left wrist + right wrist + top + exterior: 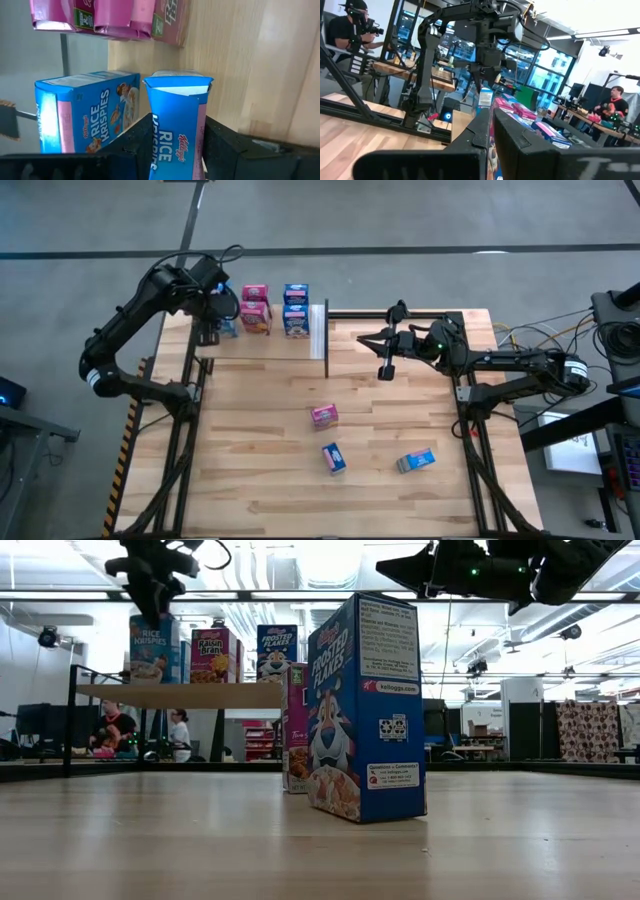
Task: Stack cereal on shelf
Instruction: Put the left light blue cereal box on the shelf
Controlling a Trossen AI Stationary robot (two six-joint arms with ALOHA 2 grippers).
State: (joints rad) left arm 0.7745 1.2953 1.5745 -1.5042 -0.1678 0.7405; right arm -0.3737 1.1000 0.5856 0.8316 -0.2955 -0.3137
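Note:
My left gripper (pixel 214 310) is over the left end of the pale wood shelf (pixel 318 332) and is shut on a blue Rice Krispies box (pixel 176 125). A second Rice Krispies box (pixel 87 117) stands beside it. Pink boxes (pixel 255 308) and a blue Frosted Flakes box (pixel 295 310) also stand on the shelf. On the table a pink box (pixel 323 415) and two blue boxes (pixel 333 458) (pixel 416 461) rest on the planks. My right gripper (pixel 385 367) hangs shut and empty right of the shelf. My left gripper pinches the blue Rice Krispies box between its two fingers (pixel 137 137), one on each broad face near the top flap (pixel 180 82). The fingers come from above, pointing down. The box stands upright, and in the low view its base (pixel 150 678) seems to sit on the shelf board.
The shelf board (pixel 190 695) sits raised on dark legs. A black frame bar (pixel 400 313) runs along the far edge, right of the shelf. Bare planks lie between the shelf and the three loose boxes. People sit at desks in the room beyond.

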